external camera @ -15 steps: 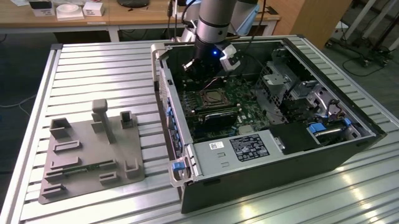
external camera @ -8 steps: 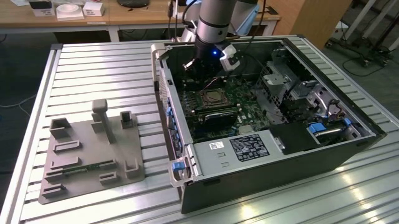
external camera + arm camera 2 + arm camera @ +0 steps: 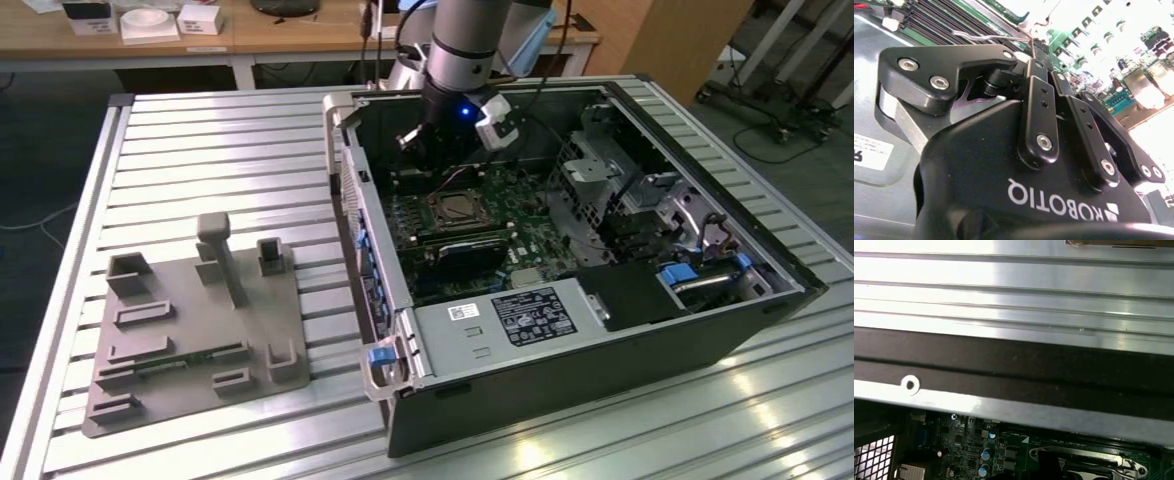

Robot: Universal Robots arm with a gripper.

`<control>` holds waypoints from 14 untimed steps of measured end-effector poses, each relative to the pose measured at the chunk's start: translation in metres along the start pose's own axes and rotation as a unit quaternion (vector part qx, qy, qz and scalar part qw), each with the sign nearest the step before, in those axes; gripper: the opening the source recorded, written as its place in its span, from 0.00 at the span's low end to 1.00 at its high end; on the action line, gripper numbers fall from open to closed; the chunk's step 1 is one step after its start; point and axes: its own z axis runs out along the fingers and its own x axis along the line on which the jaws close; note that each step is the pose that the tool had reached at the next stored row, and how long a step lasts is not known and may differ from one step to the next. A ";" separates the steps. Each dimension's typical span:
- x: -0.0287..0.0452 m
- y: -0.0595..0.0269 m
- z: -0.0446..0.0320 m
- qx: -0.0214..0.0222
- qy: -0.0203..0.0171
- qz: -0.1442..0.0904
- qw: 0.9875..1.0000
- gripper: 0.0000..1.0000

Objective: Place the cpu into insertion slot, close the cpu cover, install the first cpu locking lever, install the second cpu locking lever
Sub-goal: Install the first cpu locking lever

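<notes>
One black two-fingered gripper on the silver-grey arm hangs in the upper middle of the exterior view. It is sunk inside the open black computer case, which lies on its side on the ribbed aluminium table, presumably so that the board faces up and can be reached from above.

Just below the gripper in that frame lies the insertion slot, a square dark socket with a metal rim set into the green motherboard. The cpu cover, a thin silvery frame plate with a square window, appears to lie flat over the slot rather than stand up on its hinge. Whether the cpu sits under that window cannot be told, since the centre reads only as a dull grey-brown square.

In the second wrist view the fingers are drawn together until their tips all but meet. A thin bent silvery wire lever runs right up to those tips. This suggests the narrow grip is there to bear on the wire, though it is unclear whether the lever is pinched or only touched.

In the lower left of the exterior view a grey moulded parts fixture rests on the table, well apart from the case.
</notes>
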 end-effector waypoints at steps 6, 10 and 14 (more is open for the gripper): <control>-0.0040 0.0017 0.0008 0.000 0.000 0.000 1.000 0.11; -0.0070 0.0034 0.0015 0.000 0.000 0.000 1.000 0.11; -0.0098 0.0041 0.0020 0.000 0.000 0.000 1.000 0.11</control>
